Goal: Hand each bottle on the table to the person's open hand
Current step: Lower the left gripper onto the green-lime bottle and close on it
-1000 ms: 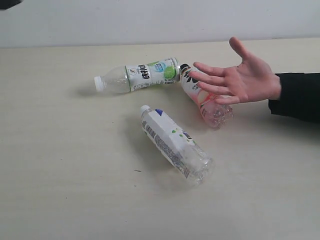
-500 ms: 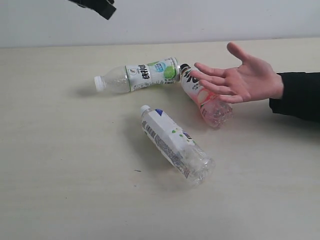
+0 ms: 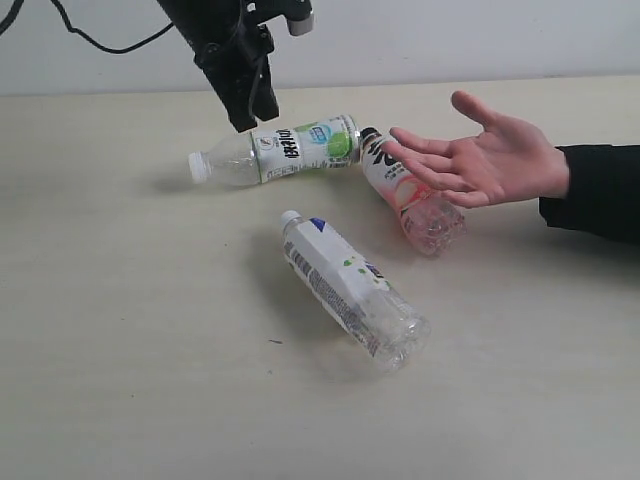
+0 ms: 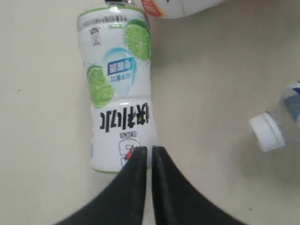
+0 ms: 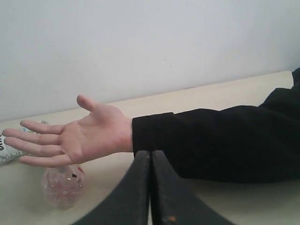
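Left arm (image 3: pixel 215 40) just dropped in over far lime-label bottle (image 3: pixel 290 148), jaws together, empty. Likely first pick; 3 bottles on desk (image 3: pixel 120 350), open hand (image 3: pixel 480 160) waiting right.

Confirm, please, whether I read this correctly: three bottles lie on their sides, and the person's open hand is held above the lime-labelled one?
Not quite: the exterior view shows the open hand above the pink-tinted bottle, not the lime-labelled bottle; the rest is right.
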Motion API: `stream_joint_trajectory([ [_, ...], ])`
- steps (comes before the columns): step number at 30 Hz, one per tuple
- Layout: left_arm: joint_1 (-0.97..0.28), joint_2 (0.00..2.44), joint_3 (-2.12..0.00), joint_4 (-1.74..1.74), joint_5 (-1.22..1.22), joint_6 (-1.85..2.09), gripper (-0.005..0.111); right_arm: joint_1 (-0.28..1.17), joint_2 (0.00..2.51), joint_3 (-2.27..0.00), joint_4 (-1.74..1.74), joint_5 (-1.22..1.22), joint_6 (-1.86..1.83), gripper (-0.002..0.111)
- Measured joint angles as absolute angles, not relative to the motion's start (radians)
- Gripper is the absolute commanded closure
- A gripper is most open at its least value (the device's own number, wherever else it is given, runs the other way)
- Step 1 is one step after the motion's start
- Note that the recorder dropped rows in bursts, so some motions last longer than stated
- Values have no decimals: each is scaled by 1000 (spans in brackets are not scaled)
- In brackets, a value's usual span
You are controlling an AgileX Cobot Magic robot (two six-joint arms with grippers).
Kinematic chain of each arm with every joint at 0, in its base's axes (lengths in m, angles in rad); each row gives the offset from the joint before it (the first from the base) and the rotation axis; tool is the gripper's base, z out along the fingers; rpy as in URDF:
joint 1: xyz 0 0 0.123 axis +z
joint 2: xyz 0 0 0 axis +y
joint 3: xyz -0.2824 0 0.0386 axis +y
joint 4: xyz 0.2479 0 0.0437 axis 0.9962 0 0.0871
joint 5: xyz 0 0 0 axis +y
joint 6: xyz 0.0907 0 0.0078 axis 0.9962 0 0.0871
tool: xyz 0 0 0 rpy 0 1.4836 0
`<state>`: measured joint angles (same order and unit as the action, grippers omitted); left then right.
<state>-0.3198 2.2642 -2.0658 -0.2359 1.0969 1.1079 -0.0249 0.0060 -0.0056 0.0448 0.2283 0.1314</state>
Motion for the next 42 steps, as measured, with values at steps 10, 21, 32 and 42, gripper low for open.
stream_joint_trajectory([
  [10, -348, 2314, -2077, -236, 964, 1125, 36, -25, 6, -6, 45, 236, 131, 108],
  [21, -362, 2368, -2077, -183, 861, 1101, 34, -25, 6, -6, 45, 236, 131, 108],
  [32, -364, 2428, -2077, -145, 805, 1075, 29, -25, 6, -6, 47, 236, 131, 108],
  [42, -366, 2471, -2077, -137, 780, 1073, 29, -25, 6, -6, 47, 236, 131, 108],
])
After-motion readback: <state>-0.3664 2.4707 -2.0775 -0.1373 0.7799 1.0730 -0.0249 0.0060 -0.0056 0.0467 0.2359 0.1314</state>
